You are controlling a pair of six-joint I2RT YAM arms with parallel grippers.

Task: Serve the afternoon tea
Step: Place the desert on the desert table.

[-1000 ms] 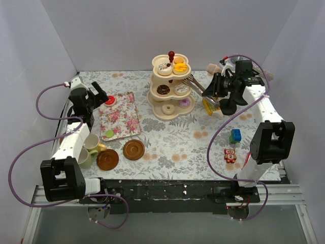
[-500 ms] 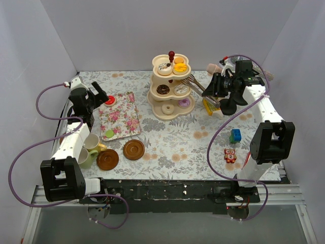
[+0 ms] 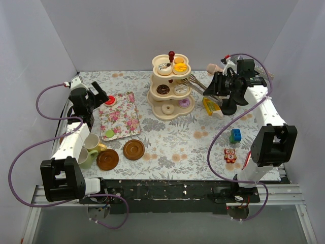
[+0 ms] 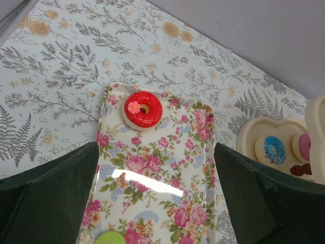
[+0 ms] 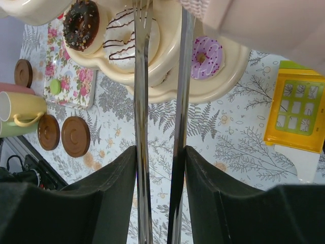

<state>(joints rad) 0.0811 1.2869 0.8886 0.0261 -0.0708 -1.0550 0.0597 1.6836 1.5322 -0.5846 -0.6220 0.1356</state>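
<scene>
Right gripper [image 5: 160, 152], upper right of the overhead view: fingers partly closed, pressed against both arms of the metal tongs [image 5: 142, 101]. One tong tip lies over the white drizzled donut [image 5: 124, 38] on the cream three-tier stand [image 3: 163, 117], top centre.

Left gripper [image 4: 156, 150]: spread wide, holding nothing, above the floral tray [image 4: 167, 168] carrying a red donut [image 4: 143, 108].

Cups [image 3: 91, 145] and saucers [image 3: 107, 159]: lower left.

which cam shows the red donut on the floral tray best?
Left wrist: the red donut sits centred, large, its pink flower clear. Top external shows it tiny at the far corner of the floral tray. Right wrist misses it.
</scene>
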